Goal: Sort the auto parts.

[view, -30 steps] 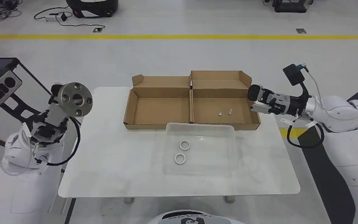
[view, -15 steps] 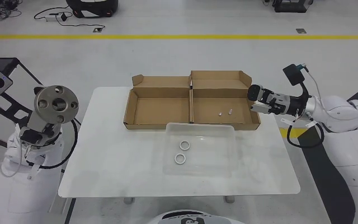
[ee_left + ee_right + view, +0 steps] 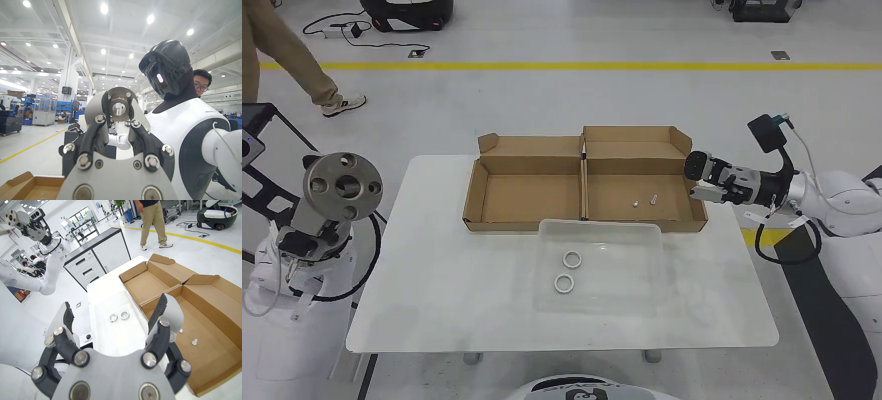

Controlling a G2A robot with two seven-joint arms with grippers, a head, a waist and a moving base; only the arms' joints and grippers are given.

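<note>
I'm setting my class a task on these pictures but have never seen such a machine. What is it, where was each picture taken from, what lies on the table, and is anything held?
This is a two-armed robot; each arm ends in jaws. The top view looks down from a camera above the arms onto a white table. Each wrist view comes from a camera on that arm. On the table stand two open cardboard boxes, the left box and the right box; two small bolts lie in the right box. Nearer the robot is a clear tray with two metal rings in it. The left jaws, up beside the table, are shut on a round metal flange. The right jaws are open and hold nothing, next to the right box.
</note>
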